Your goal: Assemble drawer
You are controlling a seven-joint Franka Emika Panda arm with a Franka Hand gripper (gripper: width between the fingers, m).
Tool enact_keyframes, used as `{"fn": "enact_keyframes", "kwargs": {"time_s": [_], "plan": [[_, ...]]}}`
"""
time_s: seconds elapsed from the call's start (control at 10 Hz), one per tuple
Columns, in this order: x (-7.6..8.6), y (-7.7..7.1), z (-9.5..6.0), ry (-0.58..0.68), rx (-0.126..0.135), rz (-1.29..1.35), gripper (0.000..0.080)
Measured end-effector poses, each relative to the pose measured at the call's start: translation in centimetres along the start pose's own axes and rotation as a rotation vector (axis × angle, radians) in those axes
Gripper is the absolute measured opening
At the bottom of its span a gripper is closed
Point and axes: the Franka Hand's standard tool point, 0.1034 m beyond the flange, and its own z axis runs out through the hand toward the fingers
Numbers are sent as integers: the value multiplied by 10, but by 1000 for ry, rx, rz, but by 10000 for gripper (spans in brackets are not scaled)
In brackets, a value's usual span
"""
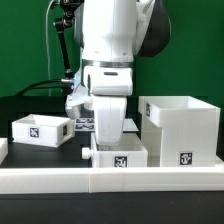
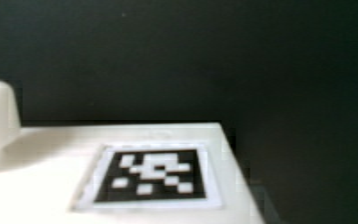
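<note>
The arm stands vertical, wrist pointing straight down. The left drawer tray (image 1: 40,128) sits on the desk (image 1: 45,152), well apart from the middle drawer tray (image 1: 120,156), on the exterior view's left. The gripper (image 1: 108,135) hangs directly over the middle drawer tray, near its rear edge; its opening cannot be determined. The drawer housing (image 1: 180,130) stands just beside the middle drawer tray, on the exterior view's right.

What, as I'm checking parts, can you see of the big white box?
The big box is matte white plastic, cube-like, seemingly open on top, with thin walls. It stands upright on the dark table at the exterior view's right, behind the rail, with a black-and-white tag low on its front.
</note>
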Motion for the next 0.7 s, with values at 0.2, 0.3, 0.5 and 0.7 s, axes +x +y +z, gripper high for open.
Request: {"fn": "enact_keyframes", "kwargs": {"time_s": [0.2,0.3,0.5,0.7], "plan": [[1,2,2,0,12,-1,41],[2,2,2,1,14,-3,41],[2,2,3,1,15,7,41],[2,1,5,2,17,6,41]]}}
